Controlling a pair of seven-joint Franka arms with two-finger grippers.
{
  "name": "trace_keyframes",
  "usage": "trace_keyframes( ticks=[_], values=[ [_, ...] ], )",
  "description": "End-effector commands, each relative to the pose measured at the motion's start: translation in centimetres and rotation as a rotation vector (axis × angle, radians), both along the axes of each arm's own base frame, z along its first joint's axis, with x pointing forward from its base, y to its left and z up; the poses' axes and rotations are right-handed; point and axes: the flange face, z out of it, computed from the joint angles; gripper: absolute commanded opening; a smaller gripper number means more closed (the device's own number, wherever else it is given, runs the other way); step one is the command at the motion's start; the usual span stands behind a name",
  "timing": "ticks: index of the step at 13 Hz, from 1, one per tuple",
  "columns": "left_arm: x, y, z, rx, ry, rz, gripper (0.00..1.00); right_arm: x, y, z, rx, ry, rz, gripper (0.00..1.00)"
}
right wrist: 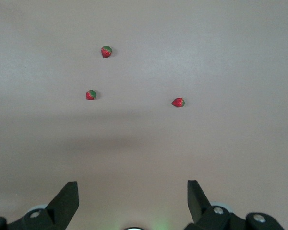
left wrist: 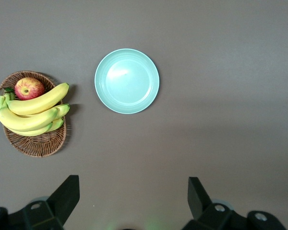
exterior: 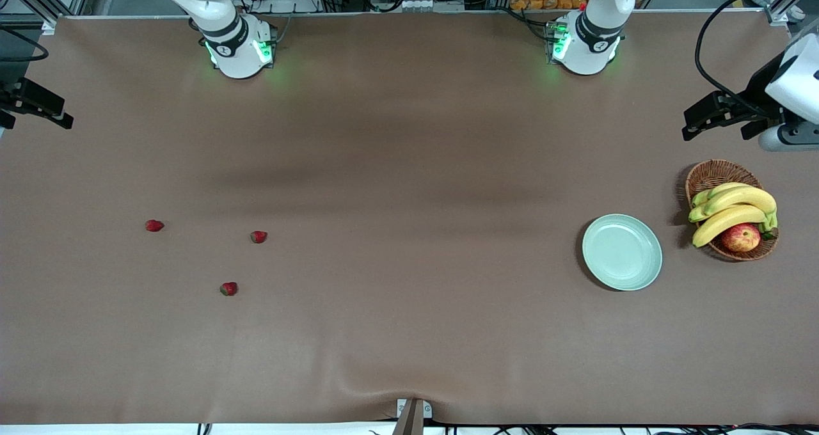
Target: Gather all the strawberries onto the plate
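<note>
**Start of strawberry collection: both arms high, nothing picked**

Three strawberries lie on the brown table (exterior: 409,358) toward the right arm's end: one (exterior: 154,226) closest to that end, one (exterior: 258,237) beside it toward the middle, and one (exterior: 228,288) nearer the front camera than the other two. All are well apart from each other. The plate (exterior: 622,252) sits toward the left arm's end, bare, just beside a wicker basket (exterior: 710,174) holding bananas (exterior: 732,208) and an apple (exterior: 741,237).

Right gripper (right wrist: 133,201): held high at the right arm's end of the table, jaws spread wide, holding nothing. Left gripper (left wrist: 133,201): held high at its own end, close to the plate and basket, jaws likewise spread and holding nothing; it waits.

Step in hand, as I judge it: the first pick, by the right arm. Advice: take one berry at a time, come straight down with the berry centred between the fingers, and close gently, since the fruit is small and may roll or squash. The carry to the plate is long; release low over the middle.

View notes: the right wrist view shows the berries' green caps and which way each points, barely legible from the front. The left wrist view shows the plate's inside bare and the apple tucked against the basket's edge. Only the front view shows berries and plate together.
</note>
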Motion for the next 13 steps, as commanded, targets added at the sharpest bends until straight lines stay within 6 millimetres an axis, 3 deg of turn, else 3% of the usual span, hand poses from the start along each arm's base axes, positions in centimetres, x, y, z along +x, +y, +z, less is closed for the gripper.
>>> trace_keyframes(
  ticks=[1, 6, 13],
  values=[
    [-0.09, 0.71, 0.36, 0.02, -0.003, 0.014, 1.0, -0.12, -0.08, 0.69, 0.007, -0.006, 0.003, 1.0],
    [-0.52, 0.51, 0.7, 0.105, 0.0, 0.016, 1.0, -0.16, 0.01, 0.65, 0.007, -0.001, 0.005, 1.0],
    [-0.84, 0.97, 1.31, 0.048, -0.001, 0.041, 1.0, -0.02, 0.48, 0.49, 0.007, 0.002, 0.006, 1.0]
  ],
)
